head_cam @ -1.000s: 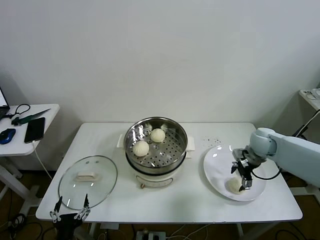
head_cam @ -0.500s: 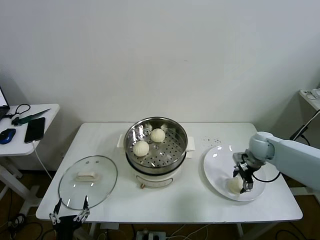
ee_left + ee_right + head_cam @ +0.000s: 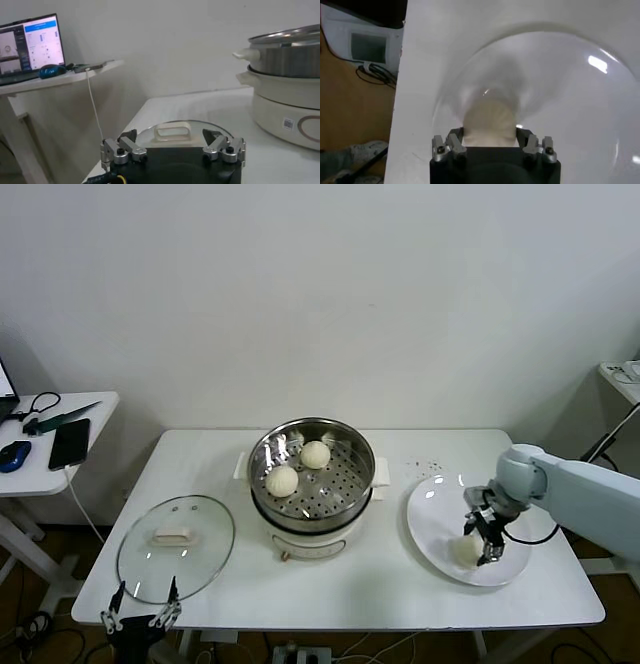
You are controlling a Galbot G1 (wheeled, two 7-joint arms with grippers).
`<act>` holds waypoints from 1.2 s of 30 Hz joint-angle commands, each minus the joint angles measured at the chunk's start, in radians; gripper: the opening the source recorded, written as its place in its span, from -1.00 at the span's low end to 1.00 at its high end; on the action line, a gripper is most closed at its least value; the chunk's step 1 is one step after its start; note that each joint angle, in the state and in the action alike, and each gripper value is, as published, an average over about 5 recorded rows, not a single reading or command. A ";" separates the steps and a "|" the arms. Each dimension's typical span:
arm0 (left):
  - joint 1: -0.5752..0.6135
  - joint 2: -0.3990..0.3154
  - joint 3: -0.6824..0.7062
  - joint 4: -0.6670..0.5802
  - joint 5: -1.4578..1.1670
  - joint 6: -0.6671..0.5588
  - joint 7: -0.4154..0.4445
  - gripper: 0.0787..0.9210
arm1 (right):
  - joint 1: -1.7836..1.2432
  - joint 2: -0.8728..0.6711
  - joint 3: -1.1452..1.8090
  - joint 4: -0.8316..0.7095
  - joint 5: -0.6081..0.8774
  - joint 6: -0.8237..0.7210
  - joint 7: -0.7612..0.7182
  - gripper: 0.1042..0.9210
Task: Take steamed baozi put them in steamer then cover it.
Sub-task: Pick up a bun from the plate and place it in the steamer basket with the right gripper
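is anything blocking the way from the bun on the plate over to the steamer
Nothing visible. The right gripper is shut on the baozi on the white plate; the steamer is uncovered, its lid lying on the table on its far side, and only bare tabletop lies between.

L gripper (image 3: 172, 150) open, just before cover (image 3: 172, 133); steamer (image 3: 287, 75) beyond on table (image 3: 210, 107).

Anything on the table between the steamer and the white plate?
Only bare tabletop lies between the steamer and the white plate, seen in the head view; a few dark specks sit farther back, near the plate's far edge.
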 commanded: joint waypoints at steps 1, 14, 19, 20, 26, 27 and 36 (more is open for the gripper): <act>0.002 0.002 0.003 -0.003 0.002 0.000 0.001 0.77 | 0.312 0.090 -0.138 -0.027 -0.015 0.275 -0.062 0.41; 0.004 0.001 0.004 -0.001 0.002 -0.001 0.001 0.77 | 0.633 0.400 -0.191 -0.032 -0.073 0.604 -0.109 0.43; 0.005 0.002 0.002 -0.003 0.001 -0.001 0.001 0.77 | 0.592 0.543 -0.137 -0.041 -0.145 0.660 -0.100 0.42; 0.006 0.002 0.001 -0.004 0.000 -0.001 0.001 0.77 | 0.580 0.571 -0.132 -0.042 -0.152 0.666 -0.100 0.42; 0.010 0.005 -0.001 -0.002 -0.004 -0.001 0.000 0.77 | 0.494 0.694 -0.109 -0.054 -0.206 0.694 -0.096 0.43; 0.011 0.005 -0.001 -0.001 -0.005 -0.002 0.000 0.77 | 0.477 0.710 -0.108 -0.055 -0.211 0.696 -0.096 0.43; 0.012 0.010 0.000 0.013 -0.009 -0.005 0.000 0.77 | 0.368 0.793 -0.116 -0.053 -0.241 0.712 -0.097 0.43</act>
